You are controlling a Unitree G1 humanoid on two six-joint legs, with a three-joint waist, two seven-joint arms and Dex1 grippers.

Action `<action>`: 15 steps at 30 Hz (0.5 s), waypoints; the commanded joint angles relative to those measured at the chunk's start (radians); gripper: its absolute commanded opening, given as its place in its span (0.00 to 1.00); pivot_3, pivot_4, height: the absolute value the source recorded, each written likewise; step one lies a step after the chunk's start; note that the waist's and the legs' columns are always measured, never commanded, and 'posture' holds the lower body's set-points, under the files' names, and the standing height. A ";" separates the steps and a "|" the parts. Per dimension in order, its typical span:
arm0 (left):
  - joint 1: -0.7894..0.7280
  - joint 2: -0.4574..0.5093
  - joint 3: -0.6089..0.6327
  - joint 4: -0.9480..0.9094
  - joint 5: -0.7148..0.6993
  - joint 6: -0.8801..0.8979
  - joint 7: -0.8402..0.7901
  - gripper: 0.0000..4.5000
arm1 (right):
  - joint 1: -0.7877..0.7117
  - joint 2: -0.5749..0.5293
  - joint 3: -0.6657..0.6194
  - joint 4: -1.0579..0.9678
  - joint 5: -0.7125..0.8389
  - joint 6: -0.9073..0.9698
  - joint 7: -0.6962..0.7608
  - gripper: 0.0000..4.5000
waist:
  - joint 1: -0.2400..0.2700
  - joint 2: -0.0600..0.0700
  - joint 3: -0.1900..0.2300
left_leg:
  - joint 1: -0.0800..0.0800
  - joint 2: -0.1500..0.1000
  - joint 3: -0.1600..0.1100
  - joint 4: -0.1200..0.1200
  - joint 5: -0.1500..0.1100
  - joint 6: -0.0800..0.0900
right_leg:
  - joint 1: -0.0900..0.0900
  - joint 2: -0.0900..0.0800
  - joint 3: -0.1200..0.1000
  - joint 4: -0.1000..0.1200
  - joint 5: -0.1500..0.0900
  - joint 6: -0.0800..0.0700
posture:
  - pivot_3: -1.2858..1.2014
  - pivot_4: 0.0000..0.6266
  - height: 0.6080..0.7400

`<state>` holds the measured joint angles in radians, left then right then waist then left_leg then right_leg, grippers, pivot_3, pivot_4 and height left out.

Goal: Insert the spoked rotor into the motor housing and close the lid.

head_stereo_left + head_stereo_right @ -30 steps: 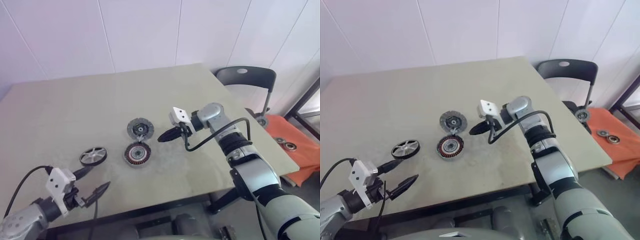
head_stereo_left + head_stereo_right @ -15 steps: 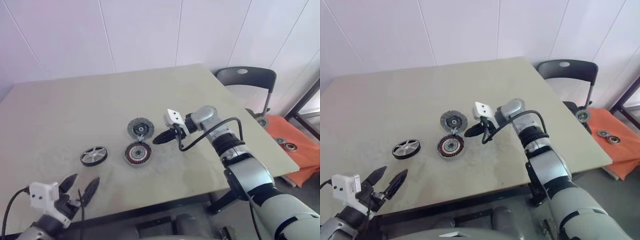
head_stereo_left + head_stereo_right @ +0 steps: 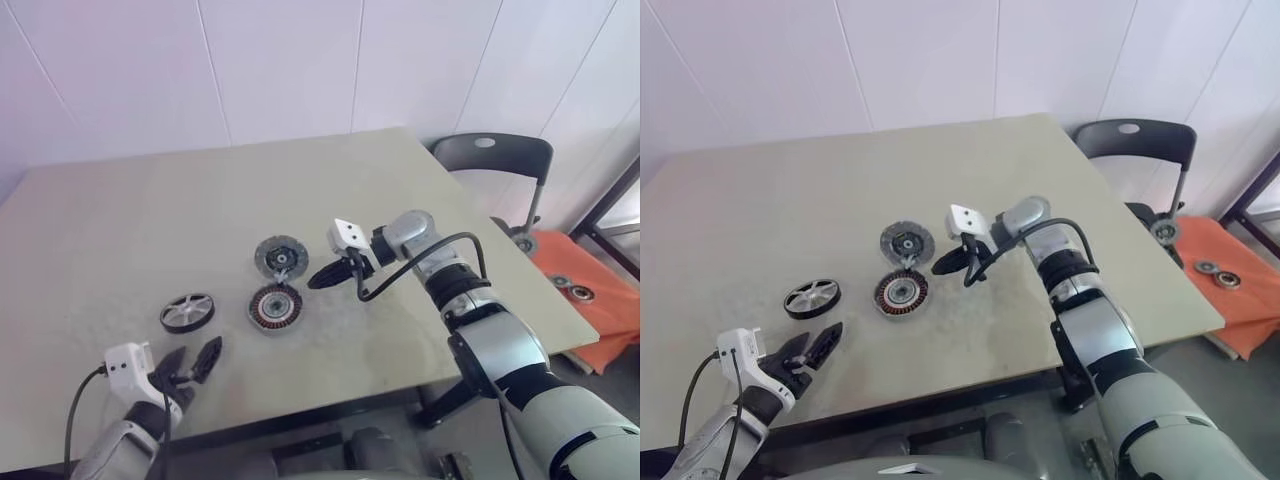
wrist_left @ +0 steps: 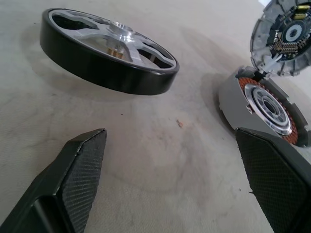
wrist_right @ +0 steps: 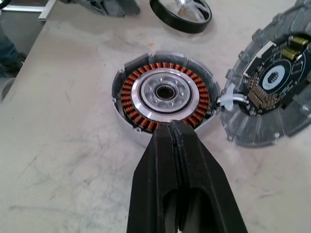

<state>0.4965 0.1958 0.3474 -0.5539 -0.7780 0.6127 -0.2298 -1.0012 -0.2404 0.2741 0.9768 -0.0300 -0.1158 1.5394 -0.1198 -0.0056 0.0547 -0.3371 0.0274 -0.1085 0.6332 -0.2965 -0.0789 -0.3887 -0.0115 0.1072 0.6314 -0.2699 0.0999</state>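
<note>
beige laminate covers the table (image 3: 120, 220), and the three motor parts lie together toward its front edge, a little left of the middle.

farthest left, the left end effector (image 3: 190, 362) hangs over the front-left part of the table, its two black fingers (image 4: 80, 170) spread wide with nothing between them. it points toward the parts and touches none of them.

just beyond it lies the spoked rotor (image 3: 187, 311), flat on the table: a black outer ring around silvery spokes and a small raised hub. it stands apart from the other two parts, on their left.

next comes the motor housing (image 3: 275, 306), a shallow round shell lying open face up, with a ring of copper-brown windings around a bright silver hub and a dark bore in the centre. nothing sits inside it.

behind the housing, toward the far edge, lies the lid (image 3: 281, 258), a grey disc with a ribbed rim, turned so its inner side with a dark circuit board faces up. the right wrist view shows its rim close beside the housing's rim, with a short wire running between the two.

right of the lid and housing, the right end effector (image 3: 318, 279) hovers above the table, reaching in from the right side, its fingers pressed together and empty, tips aimed toward the housing.
</note>
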 commanded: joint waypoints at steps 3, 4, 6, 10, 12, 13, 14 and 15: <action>-0.049 -0.007 0.008 -0.004 -0.052 0.039 0.057 1.00 | -0.026 -0.010 -0.011 -0.016 0.005 -0.005 -0.001 0.00 | 0.001 0.000 0.000 | 0.000 0.000 0.000 0.002 0.000 0.000 | 0.001 0.000 0.000 0.000 0.000 -0.001 | 0.52 0.00 1.00; -0.055 -0.005 0.015 0.005 -0.050 0.039 0.061 1.00 | -0.025 -0.011 -0.011 -0.017 0.005 -0.005 -0.001 0.00 | 0.001 0.000 0.000 | 0.000 0.000 0.000 0.002 0.000 0.000 | 0.002 0.000 0.000 0.000 0.000 -0.001 | 0.52 0.00 1.00; -0.068 0.000 0.025 0.034 -0.045 0.030 0.062 1.00 | -0.021 -0.014 -0.012 -0.020 0.005 -0.003 -0.001 0.00 | 0.001 0.000 0.000 | 0.000 0.000 0.000 0.002 0.000 0.000 | 0.002 0.000 0.000 0.000 0.000 0.000 | 0.52 0.00 1.00; -0.121 0.007 0.047 0.095 -0.040 0.004 0.061 1.00 | -0.016 -0.018 -0.009 -0.020 0.001 0.000 -0.004 0.00 | 0.002 0.001 -0.001 | 0.001 -0.001 -0.001 0.002 0.000 0.000 | 0.002 0.000 0.000 0.001 0.000 -0.001 | 0.52 0.00 1.00; -0.163 0.007 0.062 0.137 -0.028 -0.009 0.076 1.00 | -0.015 -0.019 -0.006 -0.019 -0.002 -0.001 -0.006 0.00 | 0.002 0.000 -0.001 | 0.001 -0.001 -0.001 0.002 0.001 -0.001 | 0.002 0.000 0.000 0.001 0.000 -0.002 | 0.52 0.00 1.00; -0.178 0.006 0.061 0.149 -0.018 -0.017 0.078 1.00 | -0.014 -0.020 -0.006 -0.018 -0.003 -0.001 -0.006 0.00 | 0.001 0.000 -0.001 | 0.001 -0.001 -0.001 0.002 0.001 -0.002 | 0.002 0.000 0.000 0.001 0.001 -0.002 | 0.52 0.00 1.00; -0.189 0.006 0.058 0.157 -0.010 -0.024 0.077 1.00 | -0.014 -0.020 -0.005 -0.018 -0.004 -0.001 -0.006 0.00 | 0.000 0.000 -0.001 | 0.001 -0.001 -0.001 0.003 0.002 -0.003 | 0.002 0.001 0.000 0.001 0.001 -0.003 | 0.52 0.00 1.00; -0.197 0.006 0.055 0.162 -0.005 -0.028 0.077 1.00 | -0.014 -0.021 -0.005 -0.018 -0.004 -0.001 -0.006 0.00 | -0.001 0.000 -0.001 | 0.001 -0.001 -0.001 0.003 0.002 -0.003 | 0.002 0.001 0.000 0.001 0.001 -0.002 | 0.52 0.00 1.00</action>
<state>0.3103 0.1936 0.3826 -0.3996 -0.8012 0.6055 -0.1627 -1.0003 -0.2556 0.2742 0.9766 -0.0374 -0.1143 1.5370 -0.1206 -0.0055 0.0535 -0.3364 0.0269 -0.1094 0.6367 -0.2947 -0.0819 -0.3865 -0.0110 0.1070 0.6322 -0.2683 0.0982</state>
